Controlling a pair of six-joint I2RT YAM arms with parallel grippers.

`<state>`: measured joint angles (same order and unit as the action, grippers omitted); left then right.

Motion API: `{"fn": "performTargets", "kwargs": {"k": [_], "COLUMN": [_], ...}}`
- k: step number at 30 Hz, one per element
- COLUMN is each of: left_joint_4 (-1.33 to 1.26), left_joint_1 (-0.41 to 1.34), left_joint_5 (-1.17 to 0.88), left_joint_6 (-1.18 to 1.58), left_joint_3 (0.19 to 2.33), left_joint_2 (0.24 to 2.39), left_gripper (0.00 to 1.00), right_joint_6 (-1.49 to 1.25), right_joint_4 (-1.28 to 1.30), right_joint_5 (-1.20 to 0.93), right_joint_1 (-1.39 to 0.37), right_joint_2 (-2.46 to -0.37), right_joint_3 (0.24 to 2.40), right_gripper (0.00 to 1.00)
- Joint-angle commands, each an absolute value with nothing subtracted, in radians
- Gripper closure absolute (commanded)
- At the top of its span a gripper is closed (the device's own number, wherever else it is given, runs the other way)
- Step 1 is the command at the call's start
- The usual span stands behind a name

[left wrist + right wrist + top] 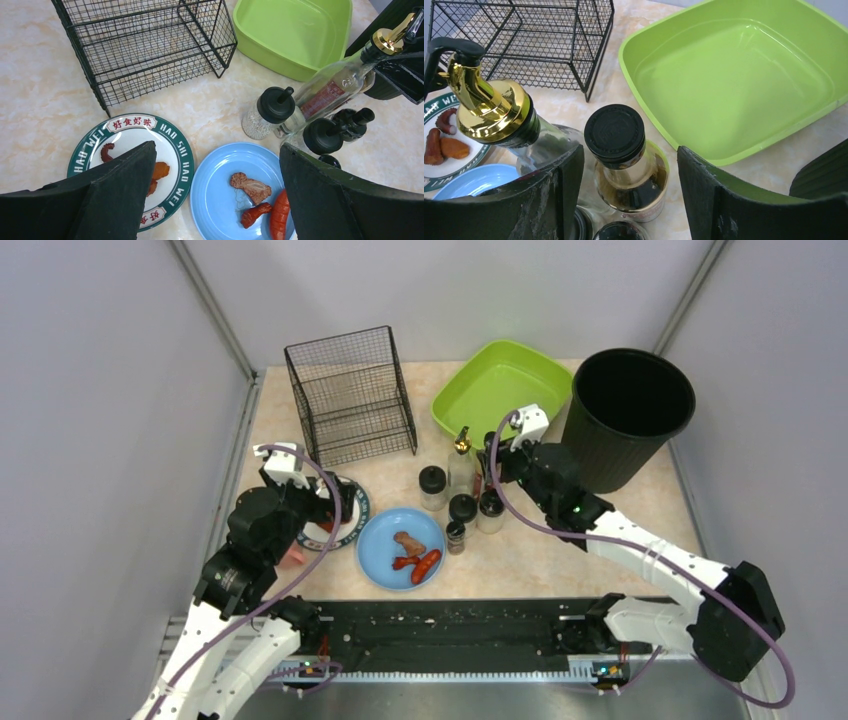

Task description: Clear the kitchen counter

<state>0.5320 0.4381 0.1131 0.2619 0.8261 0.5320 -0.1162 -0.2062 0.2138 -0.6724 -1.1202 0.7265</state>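
The counter (520, 568) lies under both sets of fingers and is crowded, so we judge that clearing has hardly begun. The right gripper (629, 155) hangs with its fingers spread wide and holding nothing, and a dark-capped bottle (616, 132) stands in the gap between them. Just outside one finger, touching it or nearly so, rises a gold-spout bottle (484, 107). That is our main worry. If we close here, the outer face of that finger may shove the gold-spout bottle, which is tall and likely to topple onto its neighbours. Round glass may also slip or twist in the grip if we take it too high, near the cap. Beyond the fingertips sit the green tub (734, 75) and the wire rack (524, 40), so a lifted bottle swung low could clip either one. The left gripper (217, 150) is likewise spread and empty. One of its fingers hovers over the rimmed plate (182, 155), the other past the edge of the blue plate (212, 175). Both plates carry loose food (255, 190), and we expect it to slide off if a plate is pinched by its rim and tilts.
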Motion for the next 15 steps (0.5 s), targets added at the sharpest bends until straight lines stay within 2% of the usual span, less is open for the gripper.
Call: {"fn": "performTargets", "kwargs": {"k": [1,15], "left_joint_4": [0.497,0.496], "left_joint_1": [0.435,0.435], "left_joint_5": [0.108,0.100], "left_joint_6": [0.254,0.250], "left_joint_3": [0.821,0.819], "left_joint_2": [0.525,0.520], "left_gripper": [0.03,0.03], "right_joint_6": [-0.136,-0.132], "right_joint_4": [-0.323,-0.388], "right_joint_5": [0.204,0.207], "right_joint_1": [-0.683,-0.683], "right_joint_2": [-1.149,-1.198], "right_joint_3": [0.716,0.692], "right_gripper": [0.33,0.52]}}
